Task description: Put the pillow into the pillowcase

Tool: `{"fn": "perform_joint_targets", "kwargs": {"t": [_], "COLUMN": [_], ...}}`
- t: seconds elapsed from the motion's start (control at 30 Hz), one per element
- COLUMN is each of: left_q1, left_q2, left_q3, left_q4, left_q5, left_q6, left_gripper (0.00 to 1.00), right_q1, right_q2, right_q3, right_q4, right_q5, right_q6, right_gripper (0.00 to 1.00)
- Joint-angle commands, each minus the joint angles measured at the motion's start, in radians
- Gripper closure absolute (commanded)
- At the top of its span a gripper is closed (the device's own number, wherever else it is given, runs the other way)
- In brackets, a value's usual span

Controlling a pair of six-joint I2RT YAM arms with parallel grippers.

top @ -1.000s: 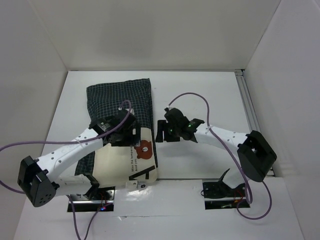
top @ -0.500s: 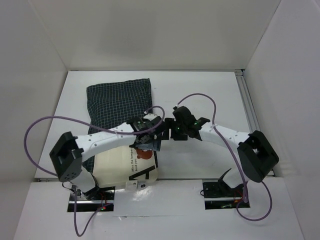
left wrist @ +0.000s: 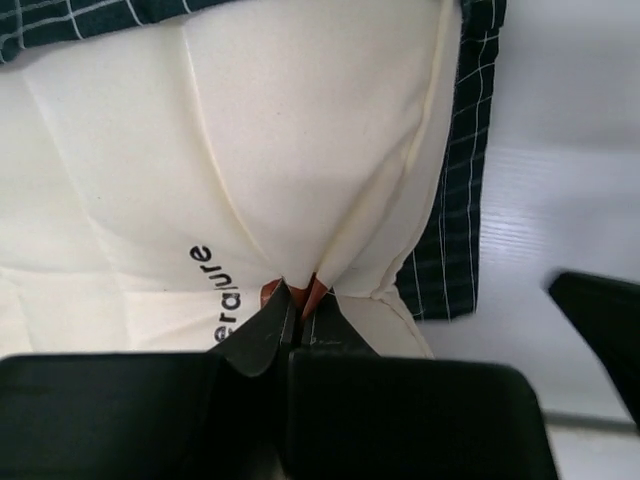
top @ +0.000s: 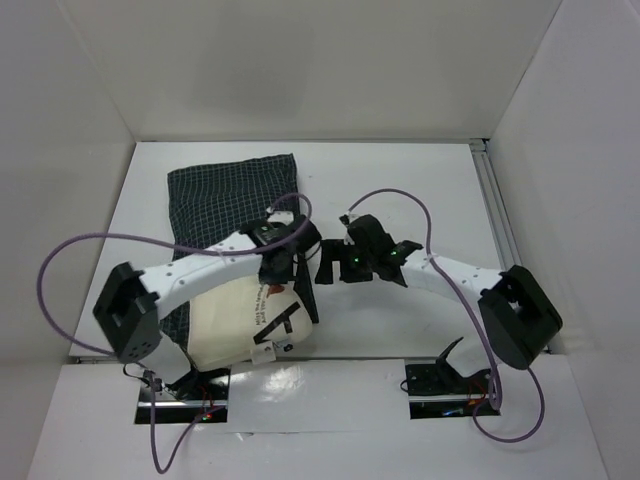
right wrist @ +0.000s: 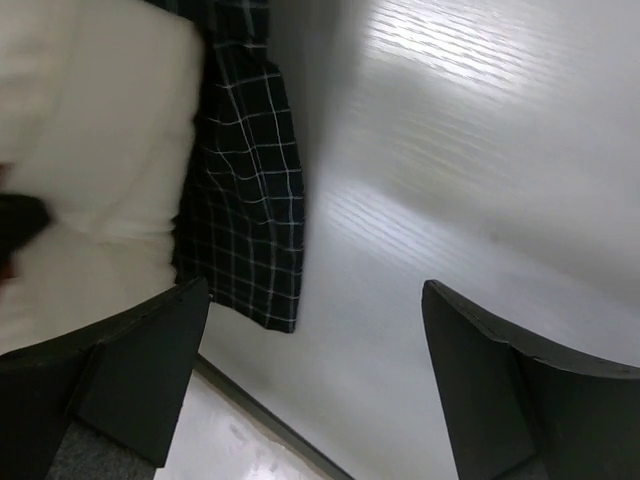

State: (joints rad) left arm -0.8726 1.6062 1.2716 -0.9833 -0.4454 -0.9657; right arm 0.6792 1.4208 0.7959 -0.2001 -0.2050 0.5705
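Nearest my bases, the pillow lies on the table with its bare cream end toward me. It lies on top of the pillowcase, not yet inside it, so I judge the job still near its start. My left claw is pinched tight on a small fold of the pillow's cover, right by the black lettering and a scrap of brown print, and the cloth puckers up to the tips. Just beside it, my right claw stands wide and holds nothing, hovering over bare table next to the loose checked edge of the pillowcase along the pillow's right side. Next, I think, the right claw should drop onto that hem and grip it, so I can draw the pillowcase toward me while the left shoves the pillow in. The thin cloth may bunch or slip. Farther out the table is smooth and white, and plain white walls close it in on three sides.
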Motion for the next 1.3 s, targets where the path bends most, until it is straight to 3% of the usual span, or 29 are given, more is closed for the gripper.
{"fn": "perform_joint_targets", "kwargs": {"t": [0.0, 0.3, 0.43, 0.5, 0.53, 0.57, 0.6, 0.7, 0.9, 1.03, 1.13, 1.27], "left_q1": [0.055, 0.087, 0.096, 0.096, 0.109, 0.109, 0.119, 0.159, 0.224, 0.245, 0.254, 0.254], "left_q2": [-0.195, -0.278, -0.278, -0.289, -0.289, -0.289, -0.289, -0.261, -0.149, -0.028, 0.009, 0.020], "left_q3": [0.018, 0.018, 0.009, 0.000, 0.000, 0.000, 0.000, -0.011, 0.101, 0.152, 0.175, 0.213], "left_q4": [0.023, 0.034, 0.034, 0.046, 0.046, 0.058, 0.058, 0.104, 0.129, 0.129, 0.129, 0.158], "left_q5": [0.060, 0.122, 0.122, 0.122, 0.132, 0.132, 0.132, 0.122, 0.088, 0.048, 0.048, 0.048], "left_q6": [0.107, 0.153, 0.153, 0.153, 0.153, 0.153, 0.142, 0.128, 0.094, -0.040, -0.123, -0.151], "left_gripper": [1.00, 1.00, 1.00, 1.00, 1.00, 1.00, 1.00, 1.00, 1.00, 1.00, 1.00, 1.00], "right_q1": [0.037, 0.063, 0.063, 0.063, 0.063, 0.063, 0.063, 0.063, 0.086, 0.111, 0.111, 0.083], "right_q2": [0.094, 0.291, 0.339, 0.339, 0.339, 0.305, 0.290, 0.186, -0.072, -0.175, -0.175, -0.073], "right_q3": [0.103, 0.270, 0.324, 0.324, 0.324, 0.312, 0.302, 0.286, 0.296, 0.113, -0.026, 0.041], "right_q4": [0.102, 0.206, 0.235, 0.298, 0.316, 0.333, 0.343, 0.315, 0.045, -0.024, -0.033, -0.085], "right_q5": [-0.037, -0.069, -0.019, -0.019, -0.028, -0.063, -0.073, -0.073, -0.053, -0.112, -0.099, -0.021], "right_q6": [-0.093, -0.215, -0.239, -0.251, -0.251, -0.251, -0.251, -0.233, -0.222, -0.166, -0.156, -0.221], "right_gripper": [0.05, 0.00, 0.06, 0.23, 0.38, 0.60, 1.00, 1.00, 1.00, 1.00, 1.00, 1.00]}}
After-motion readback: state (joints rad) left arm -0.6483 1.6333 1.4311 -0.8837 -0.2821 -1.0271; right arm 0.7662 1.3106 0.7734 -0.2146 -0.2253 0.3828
